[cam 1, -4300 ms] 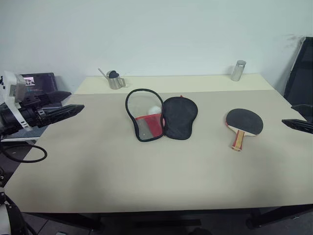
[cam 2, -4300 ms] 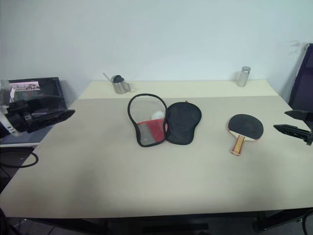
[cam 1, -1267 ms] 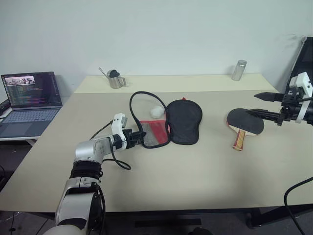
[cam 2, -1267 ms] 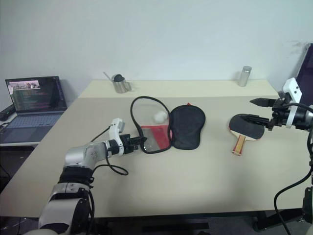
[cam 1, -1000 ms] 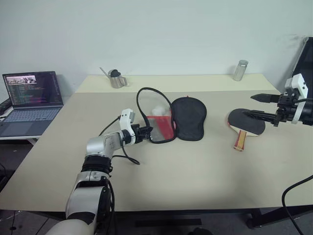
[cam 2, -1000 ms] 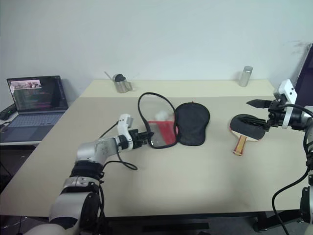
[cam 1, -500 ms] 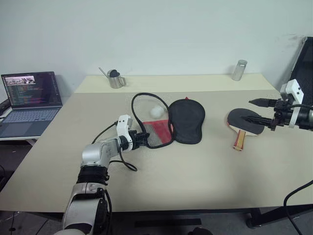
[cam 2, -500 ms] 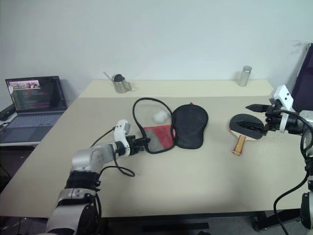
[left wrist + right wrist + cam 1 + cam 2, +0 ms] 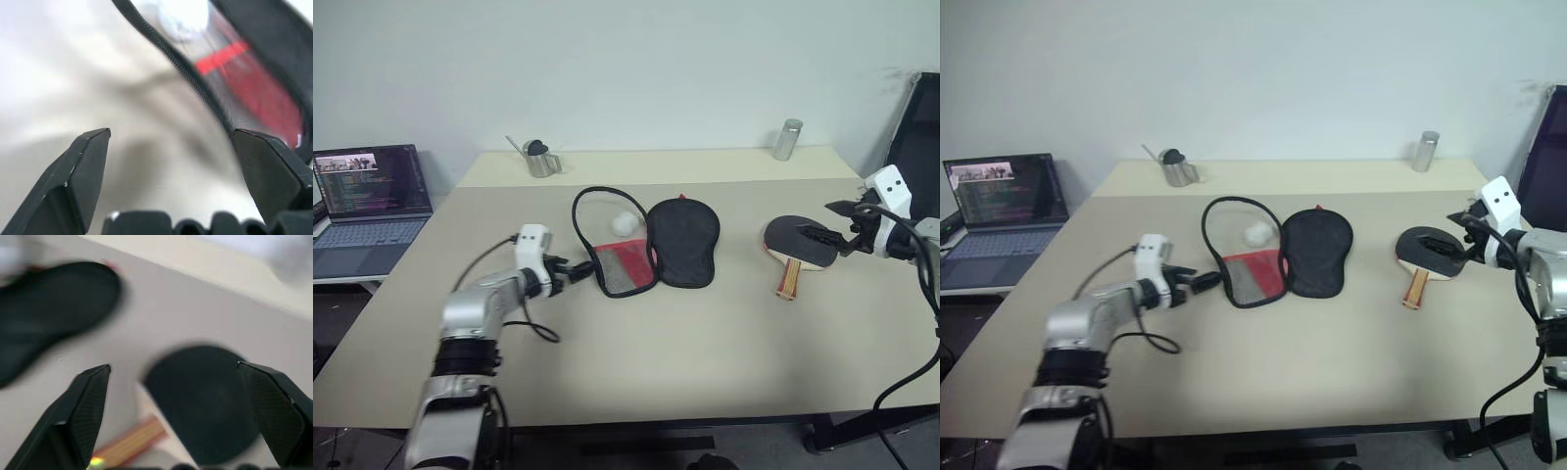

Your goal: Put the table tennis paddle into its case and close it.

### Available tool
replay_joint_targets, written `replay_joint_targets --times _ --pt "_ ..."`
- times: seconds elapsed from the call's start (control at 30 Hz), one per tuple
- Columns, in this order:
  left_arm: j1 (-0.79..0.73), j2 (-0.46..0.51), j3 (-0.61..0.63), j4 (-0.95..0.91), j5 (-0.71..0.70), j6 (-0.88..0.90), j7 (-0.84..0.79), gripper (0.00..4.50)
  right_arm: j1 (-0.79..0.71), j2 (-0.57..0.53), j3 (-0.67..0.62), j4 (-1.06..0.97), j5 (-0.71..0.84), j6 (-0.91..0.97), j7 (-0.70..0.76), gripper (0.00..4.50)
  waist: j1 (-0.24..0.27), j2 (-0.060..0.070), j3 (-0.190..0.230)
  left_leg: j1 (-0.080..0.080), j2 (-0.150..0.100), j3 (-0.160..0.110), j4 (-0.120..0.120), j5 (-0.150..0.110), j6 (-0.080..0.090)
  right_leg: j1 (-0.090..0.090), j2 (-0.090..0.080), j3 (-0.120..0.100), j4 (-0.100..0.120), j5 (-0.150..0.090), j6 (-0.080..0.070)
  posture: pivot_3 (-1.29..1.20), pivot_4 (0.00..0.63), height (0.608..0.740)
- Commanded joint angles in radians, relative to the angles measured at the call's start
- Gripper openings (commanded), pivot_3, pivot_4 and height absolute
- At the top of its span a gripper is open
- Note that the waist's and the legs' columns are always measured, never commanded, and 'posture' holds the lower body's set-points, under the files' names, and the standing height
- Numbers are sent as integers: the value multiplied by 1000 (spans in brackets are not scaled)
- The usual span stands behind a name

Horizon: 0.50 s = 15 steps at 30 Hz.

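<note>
The right gripper (image 9: 1456,238) hovers with its jaws spread wide and empty over the right-hand edge of the table tennis paddle (image 9: 1428,251), whose black blade lies flat on the table (image 9: 1332,343) with the striped wooden handle pointing toward the robot. The step in hand looks to be picking that paddle up. It would go best if the fingers come down on the handle or the blade's edge rather than the flat rubber face, since a thin blade lying flat leaves little to close on.

The left gripper (image 9: 570,270) is also parted and holds nothing — it sits just beside the case (image 9: 646,243), near the rim of its mesh half. The case lies open in two halves at the table's centre, well apart from the paddle, with a red band and a small white ball (image 9: 625,223) on the mesh side. Steadying that rim with the left gripper would likely help the paddle slide in.

No logo or lettering on the case or the paddle can be read — the laptop (image 9: 367,201) screen shows text too small to make out.
</note>
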Motion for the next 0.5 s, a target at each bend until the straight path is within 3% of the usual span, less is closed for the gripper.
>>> replay_joint_targets --times 0.03,0.17,0.3,0.5 --pt "63 82 89 -135 -122 -23 -178 4436 -21 89 -75 -147 -6 220 -225 4500 3 0 0 -1 0 0 0 0 0 -1 0 0 0 0 0 0 150 740" --pt "129 128 97 -241 -196 -35 -295 4436 -24 235 -118 -244 -25 360 -427 4500 11 0 0 -2 0 -1 1 0 0 -1 0 -1 0 0 0 0 150 740" --pt "67 61 40 -216 -162 -62 -232 4436 -40 371 -145 -227 -99 409 -656 4500 32 0 0 -1 -1 -2 1 0 0 0 0 -1 -1 0 0 0 150 740" --pt "76 -2 4 -252 -170 -55 -190 4436 -48 440 -164 -254 -139 406 -803 4500 27 0 0 -2 -1 0 1 0 1 -1 0 0 -1 1 0 0 150 740"
